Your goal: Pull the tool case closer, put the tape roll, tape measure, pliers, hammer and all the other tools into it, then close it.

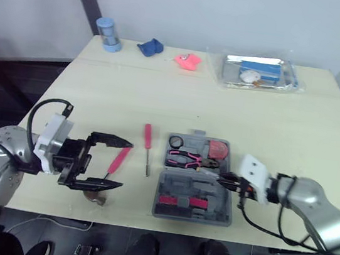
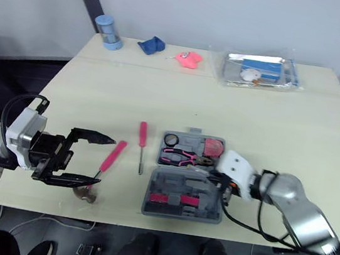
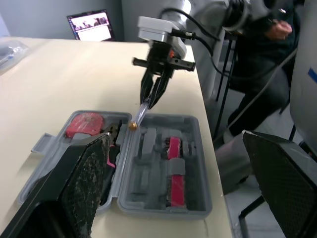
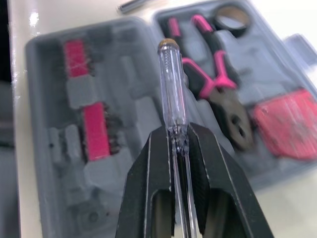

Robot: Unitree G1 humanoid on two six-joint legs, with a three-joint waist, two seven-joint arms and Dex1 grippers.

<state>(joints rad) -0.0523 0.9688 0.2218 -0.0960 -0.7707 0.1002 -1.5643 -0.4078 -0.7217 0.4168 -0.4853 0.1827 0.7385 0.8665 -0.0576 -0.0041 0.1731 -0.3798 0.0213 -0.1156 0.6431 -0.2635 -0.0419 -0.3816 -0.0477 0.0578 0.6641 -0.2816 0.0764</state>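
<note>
Grey plastic tool case (image 1: pixel 208 216) lies open on the pale desk (image 1: pixel 271 129), close to the front edge, right of centre.

Far half of the case:
- pink-handled pliers (image 1: pixel 186 159)
- small black tape roll (image 1: pixel 175 141), just beyond the pliers' handles
- red tape measure (image 1: pixel 218 150), in the far right corner

Near half: moulded slots with two pink strips (image 1: pixel 180 200).

Right claw (image 4: pixel 179 136) is clenched on a clear-handled screwdriver with a brass cap (image 4: pixel 171 89). It holds the tool low over the case, cap end pointing across the hinge line near the pliers' jaws. Contact with the case cannot be judged.

Left claw (image 1: pixel 125 164) is released, fingers spread wide. It sits left of the case, and the pink-handled hammer (image 1: pixel 120 158) lies on the desk well below its fingers. The hammer's brownish head is at the front edge.

Red-handled screwdriver (image 1: pixel 148 150) lies on the desk between the hammer and the case, apart from both.

Along the far edge, well apart from the tools:
- blue cylinder (image 1: pixel 107 33)
- blue lump (image 1: pixel 149 47)
- pink lump (image 1: pixel 187 61)
- clear plastic bag (image 1: pixel 257 72)
</note>
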